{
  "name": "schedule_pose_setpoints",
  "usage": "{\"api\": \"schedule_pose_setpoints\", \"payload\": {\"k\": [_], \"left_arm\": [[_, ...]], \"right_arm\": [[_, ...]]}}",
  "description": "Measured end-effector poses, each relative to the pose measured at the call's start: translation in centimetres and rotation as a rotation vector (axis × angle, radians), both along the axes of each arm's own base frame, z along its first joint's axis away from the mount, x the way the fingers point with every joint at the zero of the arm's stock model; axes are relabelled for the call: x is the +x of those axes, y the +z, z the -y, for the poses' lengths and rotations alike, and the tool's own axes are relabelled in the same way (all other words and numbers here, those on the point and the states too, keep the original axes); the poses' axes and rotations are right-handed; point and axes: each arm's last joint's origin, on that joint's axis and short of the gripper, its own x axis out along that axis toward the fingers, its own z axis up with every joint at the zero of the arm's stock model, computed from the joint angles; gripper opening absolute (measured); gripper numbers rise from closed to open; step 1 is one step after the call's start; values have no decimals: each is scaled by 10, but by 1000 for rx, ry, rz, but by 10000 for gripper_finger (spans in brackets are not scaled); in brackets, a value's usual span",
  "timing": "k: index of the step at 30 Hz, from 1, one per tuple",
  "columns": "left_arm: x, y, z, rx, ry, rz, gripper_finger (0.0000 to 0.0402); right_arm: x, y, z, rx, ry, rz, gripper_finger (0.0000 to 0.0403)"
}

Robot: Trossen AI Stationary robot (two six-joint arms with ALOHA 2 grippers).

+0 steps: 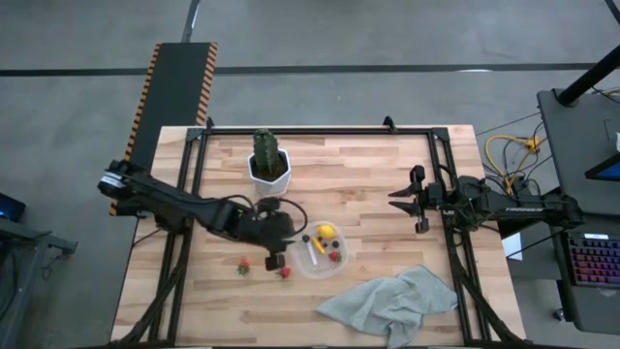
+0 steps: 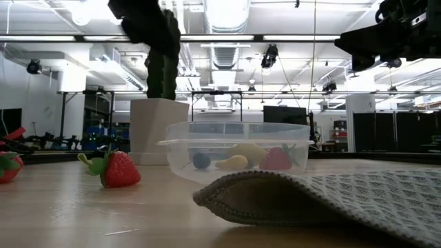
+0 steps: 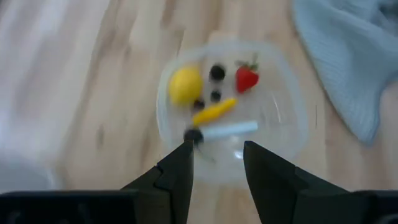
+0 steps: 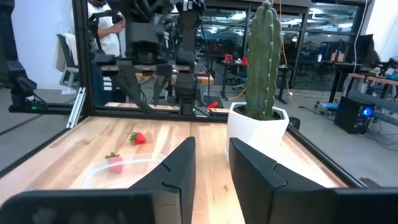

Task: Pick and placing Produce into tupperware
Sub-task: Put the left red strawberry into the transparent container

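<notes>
The clear tupperware (image 1: pixel 323 250) sits on the wood table and holds a yellow lemon (image 3: pixel 185 84), a red strawberry (image 3: pixel 247 78), a long yellow piece (image 3: pixel 213 112) and dark berries (image 3: pixel 216 73), beside its white mark (image 3: pixel 230 129). Another dark berry (image 3: pixel 194 135) lies just past one fingertip of my left gripper (image 3: pixel 217 155). That gripper (image 1: pixel 279 248) is open and hovers over the tupperware's left rim. Two strawberries (image 1: pixel 244 265) (image 1: pixel 285 272) lie on the table left of the tupperware. My right gripper (image 1: pixel 395 200) waits open, raised over the right side of the table.
A green cactus in a white hexagonal pot (image 1: pixel 268 165) stands just beyond the left gripper. A grey-green cloth (image 1: pixel 392 301) lies crumpled near the front edge, right of the tupperware. Black frame rails (image 1: pixel 320 131) border the table. Bare wood lies between the tupperware and the right gripper.
</notes>
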Motion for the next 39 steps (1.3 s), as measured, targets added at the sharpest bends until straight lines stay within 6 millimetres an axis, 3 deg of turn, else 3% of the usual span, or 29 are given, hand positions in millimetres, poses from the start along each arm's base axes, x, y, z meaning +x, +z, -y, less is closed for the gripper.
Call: {"api": "schedule_pose_setpoints", "payload": {"k": [6,12,19,25,33,39], "left_arm": [[-11,-8,-3,-311,432,-68,125],[-14,-15,9,-581,614,-148,125],[-33,-29,31,-616,854,-289,125],[-46,-32,58,-709,1003,-298,125],[-45,-58,79,-738,1156,-434,125],[-43,-68,82,-702,1183,-462,125]], "right_arm": [[0,0,0,-21,-1,2,88],[1,-1,0,-20,-1,-7,85],[3,-7,0,-23,3,-77,96],[5,-9,0,-41,3,-92,103],[5,-8,0,-55,2,-84,98],[5,-8,0,-73,3,-85,100]]}}
